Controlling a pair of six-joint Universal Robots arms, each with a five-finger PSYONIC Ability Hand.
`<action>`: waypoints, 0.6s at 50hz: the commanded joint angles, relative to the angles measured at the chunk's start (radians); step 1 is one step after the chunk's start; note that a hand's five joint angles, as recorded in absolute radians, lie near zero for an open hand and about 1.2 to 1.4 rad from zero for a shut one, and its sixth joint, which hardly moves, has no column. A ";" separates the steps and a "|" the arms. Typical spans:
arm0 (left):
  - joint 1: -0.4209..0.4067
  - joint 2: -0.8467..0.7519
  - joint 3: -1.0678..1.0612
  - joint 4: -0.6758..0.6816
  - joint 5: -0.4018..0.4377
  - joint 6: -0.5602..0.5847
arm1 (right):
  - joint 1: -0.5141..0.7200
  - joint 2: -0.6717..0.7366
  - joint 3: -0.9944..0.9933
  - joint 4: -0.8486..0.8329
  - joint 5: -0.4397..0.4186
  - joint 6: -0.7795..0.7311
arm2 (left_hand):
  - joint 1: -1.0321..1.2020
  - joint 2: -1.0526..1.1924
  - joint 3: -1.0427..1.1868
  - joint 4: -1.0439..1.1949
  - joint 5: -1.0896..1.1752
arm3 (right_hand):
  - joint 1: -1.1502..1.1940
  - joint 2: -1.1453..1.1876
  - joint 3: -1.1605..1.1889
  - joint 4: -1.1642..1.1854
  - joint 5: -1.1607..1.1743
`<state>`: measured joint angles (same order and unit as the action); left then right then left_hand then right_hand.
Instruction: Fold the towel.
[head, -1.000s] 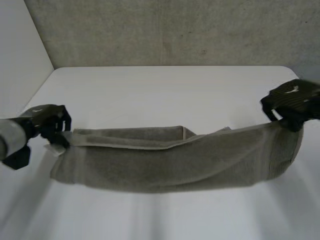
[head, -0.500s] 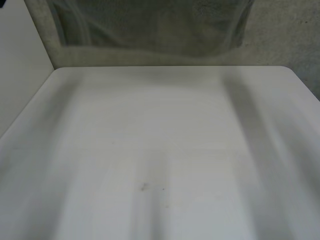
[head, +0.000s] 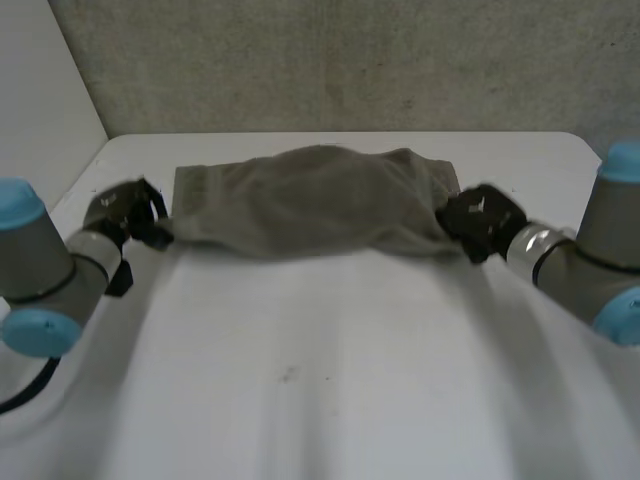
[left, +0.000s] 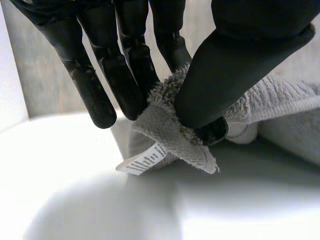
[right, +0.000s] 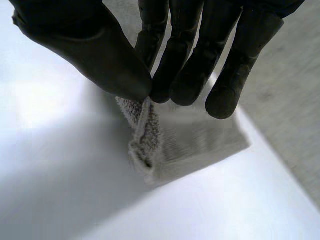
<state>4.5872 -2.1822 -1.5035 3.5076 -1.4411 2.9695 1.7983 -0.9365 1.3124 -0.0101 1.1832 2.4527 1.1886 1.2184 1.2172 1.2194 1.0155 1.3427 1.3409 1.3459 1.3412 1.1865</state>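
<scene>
A grey-brown towel (head: 310, 200) lies stretched across the far half of the white table (head: 320, 380), bulging in the middle. My left hand (head: 135, 215) pinches the towel's near left corner (left: 170, 130) between thumb and fingers; a white label (left: 145, 161) hangs under that corner. My right hand (head: 478, 222) pinches the near right corner (right: 145, 132) between thumb and fingers, and the towel's end (right: 200, 145) lies on the table beyond it.
A grey wall (head: 330, 65) rises behind the table's far edge. A white side wall (head: 40, 100) stands at the left. The near half of the table is bare, with a small speck (head: 289, 374) on it.
A second ago the towel hung low between both hands near the table's front. It was swung up and away, and now lies at the far side with both hands still holding its corners.
</scene>
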 joint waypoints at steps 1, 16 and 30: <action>0.047 0.028 -0.098 -0.056 0.001 0.132 | -0.030 -0.097 0.100 0.054 0.015 -0.069 | 0.208 0.178 0.179 0.177 0.206 | 0.054 0.055 0.050 0.055 0.035; 0.143 0.533 -0.277 -0.565 0.063 0.232 | -0.178 -0.522 0.185 0.579 -0.008 -0.175 | 0.208 0.178 0.179 0.177 0.206 | 0.054 0.055 0.050 0.055 0.035; 0.199 0.374 -0.183 -0.394 0.231 0.224 | -0.189 -0.315 0.028 0.481 0.016 -0.278 | 0.208 0.178 0.179 0.177 0.206 | 0.054 0.055 0.050 0.055 0.035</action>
<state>4.8295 -1.5863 -1.8166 2.9882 -1.2072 3.2029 1.5786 -1.4178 1.4598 0.5743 1.1810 2.1152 1.1886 1.2184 1.2177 1.2195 1.0159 1.3427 1.3409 1.3460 1.3413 1.1865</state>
